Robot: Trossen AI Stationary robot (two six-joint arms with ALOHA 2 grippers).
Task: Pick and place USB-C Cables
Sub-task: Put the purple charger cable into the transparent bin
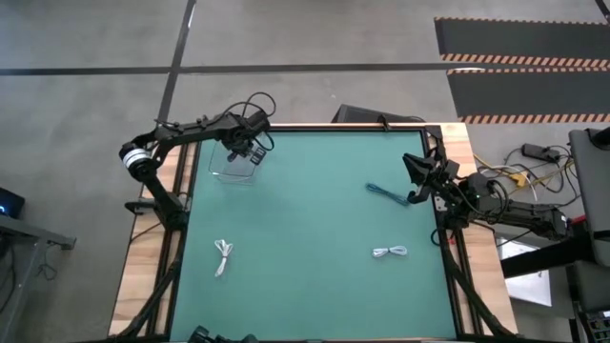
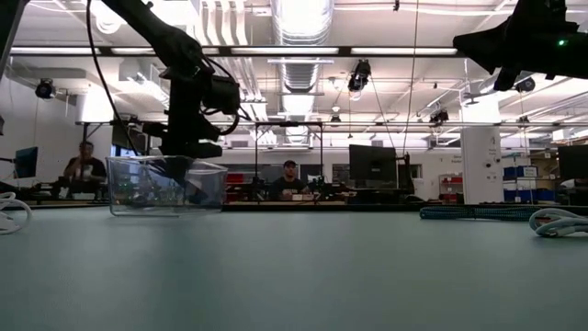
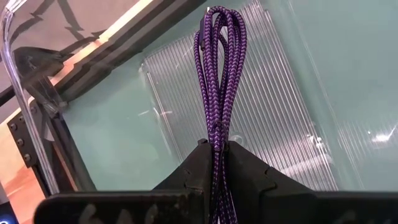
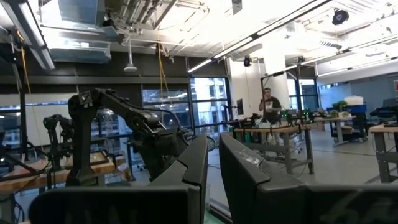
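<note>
My left gripper (image 1: pixel 244 151) is shut on a dark purple braided cable bundle (image 3: pixel 219 74) over a clear plastic bin (image 1: pixel 233 164) at the table's far left. In the low view the gripper (image 2: pixel 188 152) stands at the bin's rim (image 2: pixel 165 162). My right gripper (image 1: pixel 416 177) hovers at the right edge, narrowly open and empty, beside a teal cable (image 1: pixel 387 194) that lies flat on the mat. One white cable (image 1: pixel 224 255) lies near left and another (image 1: pixel 391 252) near right. My left gripper pinches the purple bundle's several strands (image 3: pixel 217 142) between its two fingers, near one end of the bundle. The fingers point down from above and lie along the strands. The looped end (image 3: pixel 219 18) hangs below the fingers inside the bin, above its ribbed floor.
The green mat (image 1: pixel 315 229) covers the table between wooden side strips (image 1: pixel 143 276). The bin's clear walls (image 3: pixel 25 106) surround the left gripper. People sit at desks (image 2: pixel 289 179) in the room behind the table. Loose wires lie off the table's right side (image 1: pixel 515 176).
</note>
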